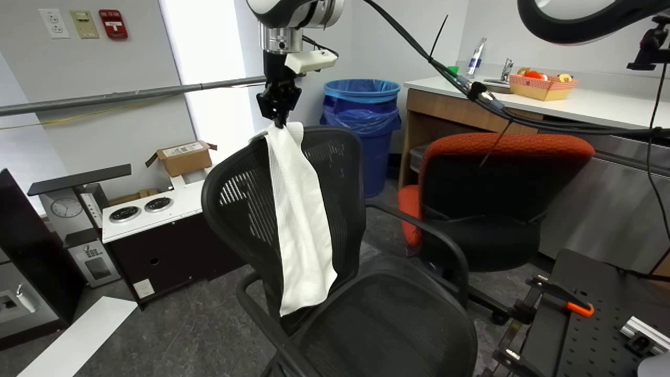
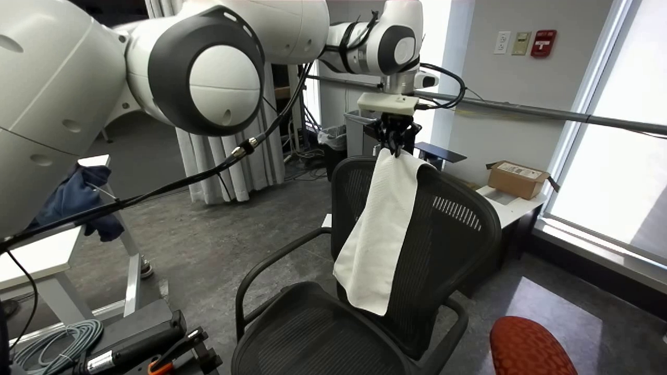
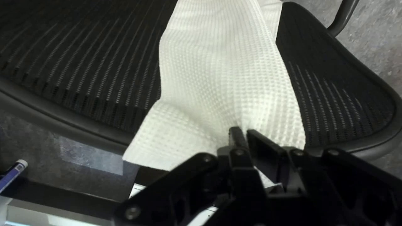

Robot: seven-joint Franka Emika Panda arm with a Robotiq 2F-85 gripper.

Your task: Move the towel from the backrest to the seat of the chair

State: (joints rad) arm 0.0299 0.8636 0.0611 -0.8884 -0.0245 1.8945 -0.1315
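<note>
A long, white, waffle-textured towel [image 1: 305, 225] is hanging down the curved black mesh backrest [image 1: 243, 212], its top puckering where the jaws are pinching it. Below, the rounded black mesh seat [image 1: 387, 324] is spreading between curved armrests [image 1: 442, 236].

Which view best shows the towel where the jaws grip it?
Wrist view: closest, with the towel pinched between the closed jaws, waffle weave visible, lower end out of frame. Both exterior views show the grip only small, at the top, but more of the towel's length down the backrest.
</note>
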